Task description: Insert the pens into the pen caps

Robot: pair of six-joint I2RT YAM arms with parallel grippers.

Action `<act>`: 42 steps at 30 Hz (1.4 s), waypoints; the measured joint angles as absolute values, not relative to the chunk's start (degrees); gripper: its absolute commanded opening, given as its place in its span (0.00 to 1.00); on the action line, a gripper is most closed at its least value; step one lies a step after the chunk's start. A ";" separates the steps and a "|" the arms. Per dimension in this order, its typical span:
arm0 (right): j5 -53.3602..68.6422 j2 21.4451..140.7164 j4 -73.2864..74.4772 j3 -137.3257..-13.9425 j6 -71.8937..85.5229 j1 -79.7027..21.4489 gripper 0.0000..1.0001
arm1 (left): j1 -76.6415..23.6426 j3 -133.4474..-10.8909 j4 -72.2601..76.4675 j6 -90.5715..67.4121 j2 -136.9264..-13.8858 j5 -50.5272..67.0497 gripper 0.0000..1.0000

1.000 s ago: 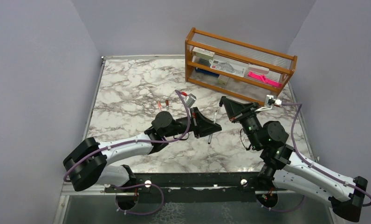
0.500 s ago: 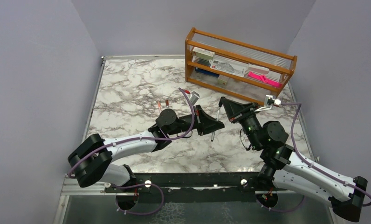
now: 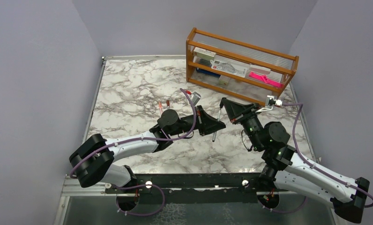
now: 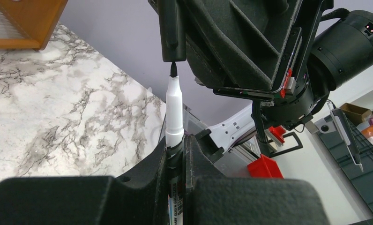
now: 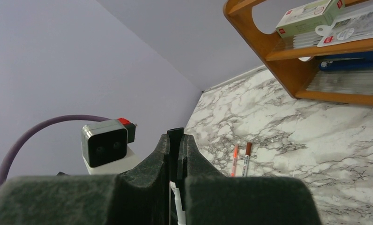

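Observation:
My left gripper (image 3: 217, 125) is shut on a silvery-white pen (image 3: 216, 126) and holds it above the table. In the left wrist view the pen (image 4: 174, 110) stands up from the fingers (image 4: 152, 168), its dark tip right at the mouth of the black pen cap (image 4: 172, 28). My right gripper (image 3: 224, 103) is shut on that cap; in the right wrist view the cap (image 5: 175, 138) is pinched between the pads, with the pen (image 5: 177, 201) below. An orange-red pen (image 5: 234, 161) and a pen with a dark red cap (image 5: 245, 158) lie side by side on the marble.
A wooden rack (image 3: 192, 56) stands at the back right, holding boxes and a bright pink strip (image 3: 265, 79). The two lying pens (image 3: 164, 105) are left of the grippers. The marble table (image 3: 128, 89) is walled on the left, back and right.
My left gripper moved right and a little back with the pen, bringing its tip up to the cap. The right gripper has hardly moved.

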State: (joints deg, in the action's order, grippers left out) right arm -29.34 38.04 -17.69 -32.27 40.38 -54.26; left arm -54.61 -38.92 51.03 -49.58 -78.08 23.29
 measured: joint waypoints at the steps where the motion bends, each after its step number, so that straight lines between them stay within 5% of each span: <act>1: -29.34 37.93 -17.56 -32.27 40.38 -54.26 0.01 | -54.61 -38.92 51.03 -49.58 -78.08 23.20 0.00; 42: -23.90 38.09 -13.45 -30.70 36.73 -52.62 0.01 | -50.30 -44.93 44.27 -47.46 -81.43 28.01 0.00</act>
